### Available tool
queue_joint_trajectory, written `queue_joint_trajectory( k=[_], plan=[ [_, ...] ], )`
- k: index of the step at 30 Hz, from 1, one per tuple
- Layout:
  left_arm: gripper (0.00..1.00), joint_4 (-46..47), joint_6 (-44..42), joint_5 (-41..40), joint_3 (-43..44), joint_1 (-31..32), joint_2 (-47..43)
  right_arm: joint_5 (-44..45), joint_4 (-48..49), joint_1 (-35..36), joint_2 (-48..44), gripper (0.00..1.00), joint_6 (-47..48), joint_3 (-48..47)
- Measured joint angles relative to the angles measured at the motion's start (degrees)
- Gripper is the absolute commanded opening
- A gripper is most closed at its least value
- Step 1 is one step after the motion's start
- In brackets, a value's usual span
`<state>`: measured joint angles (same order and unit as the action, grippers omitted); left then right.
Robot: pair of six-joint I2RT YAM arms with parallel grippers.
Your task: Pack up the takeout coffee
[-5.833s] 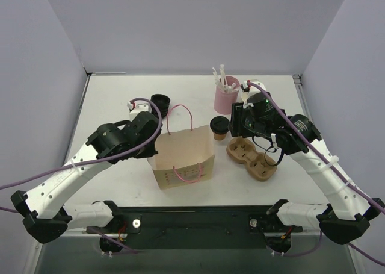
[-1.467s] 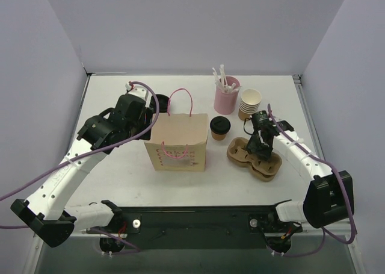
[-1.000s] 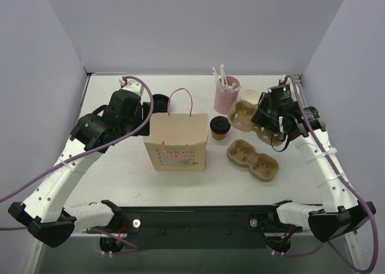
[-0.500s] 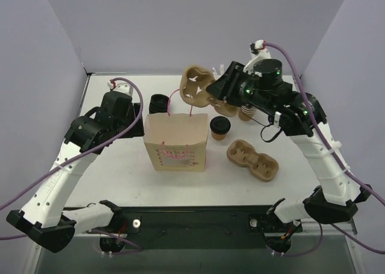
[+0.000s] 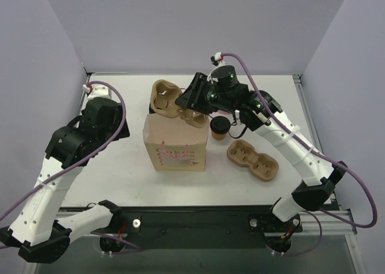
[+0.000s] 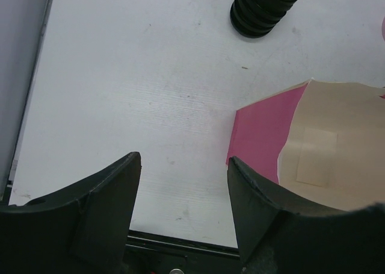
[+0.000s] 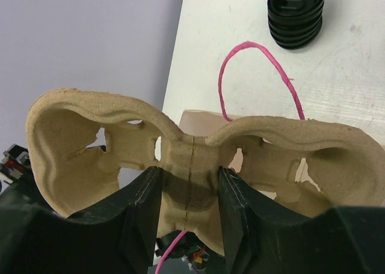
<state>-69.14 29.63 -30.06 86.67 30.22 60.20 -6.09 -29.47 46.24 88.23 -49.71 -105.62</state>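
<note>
The takeout coffee, a tan cup with a black lid, stands on the table just right of the brown paper bag. My right gripper is shut on the middle bridge of a moulded pulp cup carrier. It holds the carrier tilted above the bag's open top, near the pink handle. My left gripper is open and holds nothing. It hangs over bare table left of the bag.
A second pulp carrier lies on the table right of the coffee. A stack of black lids sits behind the bag's left side, also in the right wrist view. Grey walls close in the back and sides.
My right arm has swung the carrier left, from behind the bag to above its open top. My left arm has drawn back to the left, away from the bag.
</note>
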Motion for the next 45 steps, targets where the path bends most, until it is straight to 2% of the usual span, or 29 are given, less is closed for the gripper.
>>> queue_joint_trajectory(
  k=[13, 23, 38, 45],
  plan=[
    [0.69, -1.20, -0.04, -5.09, 0.81, 2.56, -0.57, -0.28, 1.44, 1.49, 0.00, 0.35, -4.33, 7.06],
    [0.69, -1.01, -0.28, -4.39, 0.74, 3.08, -0.55, 1.66, -1.81, 2.32, -0.04, 0.35, -3.32, 9.97],
    [0.68, 2.58, -1.88, 7.23, 0.31, 3.08, 0.72, 4.61, -9.60, 3.76, 0.85, 0.35, -0.28, 8.81],
    [0.68, 3.52, -1.73, 10.97, 0.76, 2.82, 3.41, 4.79, -11.54, 4.11, 4.09, 0.35, 2.10, 5.20]
  ],
)
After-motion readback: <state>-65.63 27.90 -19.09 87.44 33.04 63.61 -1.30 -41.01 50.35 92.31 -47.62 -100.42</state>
